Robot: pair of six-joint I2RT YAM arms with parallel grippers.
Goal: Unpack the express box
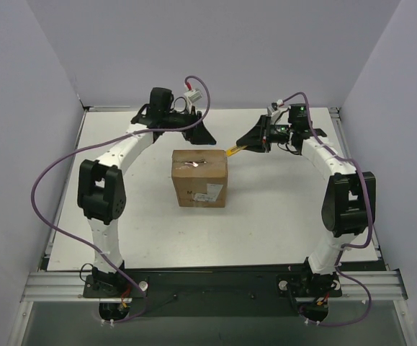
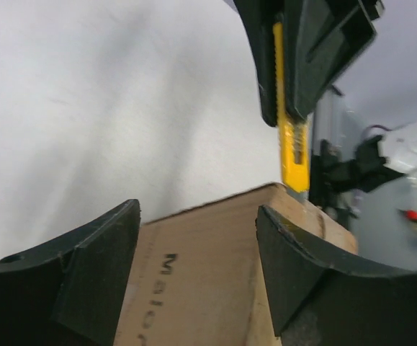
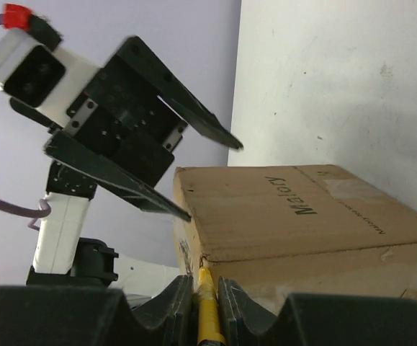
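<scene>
Your box (image 1: 199, 180) sat upright on the table (image 1: 280, 216) with its top flaps down. It had a pale label on the side facing the arm bases and dark lettering on another face. Just past the box's far right corner, your right claw (image 1: 248, 141) was clenched on the yellow knife (image 1: 232, 151) — its tip pointed at that corner, right at the top edge. I could not tell whether it touched the cardboard. Behind the box's far left edge hung your left claw (image 1: 196, 134), released, its fingers (image 2: 86, 274) spread wide with nothing between them and pointing nearly level, to the right. One fingertip came very close to the box's far edge — contact was unclear.
</scene>
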